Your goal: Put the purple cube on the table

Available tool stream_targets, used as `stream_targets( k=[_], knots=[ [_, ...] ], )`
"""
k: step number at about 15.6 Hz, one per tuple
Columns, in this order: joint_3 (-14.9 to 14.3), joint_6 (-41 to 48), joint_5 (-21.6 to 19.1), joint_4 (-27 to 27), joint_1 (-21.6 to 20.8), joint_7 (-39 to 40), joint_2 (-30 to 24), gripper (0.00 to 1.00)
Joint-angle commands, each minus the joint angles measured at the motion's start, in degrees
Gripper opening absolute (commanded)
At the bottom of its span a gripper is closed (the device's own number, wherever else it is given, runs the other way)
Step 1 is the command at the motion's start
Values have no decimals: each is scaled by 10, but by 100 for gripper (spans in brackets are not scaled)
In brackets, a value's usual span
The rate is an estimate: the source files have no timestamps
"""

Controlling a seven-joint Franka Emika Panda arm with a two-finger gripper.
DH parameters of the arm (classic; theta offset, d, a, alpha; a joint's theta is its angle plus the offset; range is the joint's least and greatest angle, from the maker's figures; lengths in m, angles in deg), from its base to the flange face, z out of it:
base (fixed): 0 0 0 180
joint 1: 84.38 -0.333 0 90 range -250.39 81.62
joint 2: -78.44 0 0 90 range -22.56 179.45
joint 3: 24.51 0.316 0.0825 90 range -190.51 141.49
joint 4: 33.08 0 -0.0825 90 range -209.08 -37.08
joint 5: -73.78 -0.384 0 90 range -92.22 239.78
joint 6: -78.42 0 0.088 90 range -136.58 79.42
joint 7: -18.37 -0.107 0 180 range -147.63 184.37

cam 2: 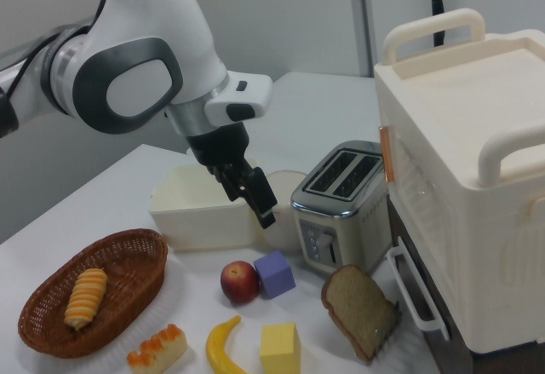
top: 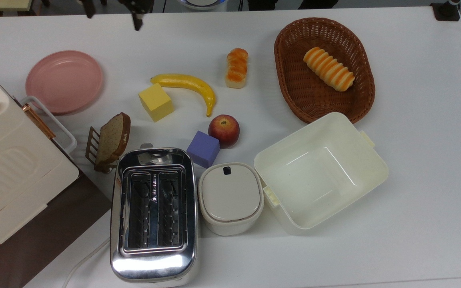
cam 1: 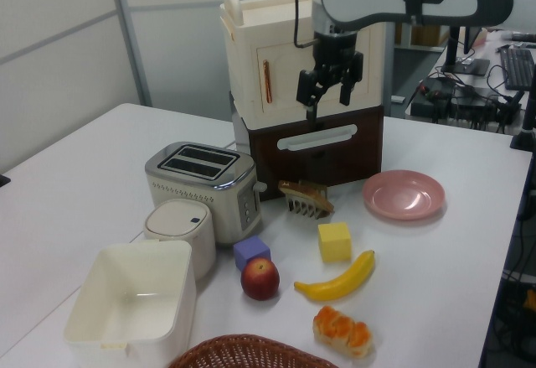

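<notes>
The purple cube (top: 203,149) (cam 1: 252,251) (cam 2: 275,273) rests on the white table (top: 414,200) (cam 1: 75,175) (cam 2: 200,310). It sits between the toaster, the apple and a lidded cream container, touching or almost touching the apple. My gripper (top: 113,12) (cam 1: 327,91) (cam 2: 251,197) hangs high above the table, open, with nothing between its fingers. In the top view it is at the upper edge, far from the purple cube and above the pink plate's right side.
Around the cube are a chrome toaster (top: 153,214), a red apple (top: 224,131), a lidded container (top: 230,198) and an open cream tub (top: 320,172). A yellow cube (top: 155,102), banana (top: 190,85), pink plate (top: 64,81), bread rack (top: 110,140), pastry (top: 237,67) and wicker basket (top: 294,92) lie farther off. A tall cream box (cam 1: 276,75) stands behind.
</notes>
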Motion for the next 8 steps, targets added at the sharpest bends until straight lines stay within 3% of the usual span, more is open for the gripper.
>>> stream_targets(
  k=[1, 4, 8],
  knots=[
    [-94, 7, -4, -1, -105, -10, 3, 100],
    [-103, 8, -4, -1, -111, -5, 2, 100],
    [-142, 6, -13, 0, -142, 3, 5, 100]
  ],
)
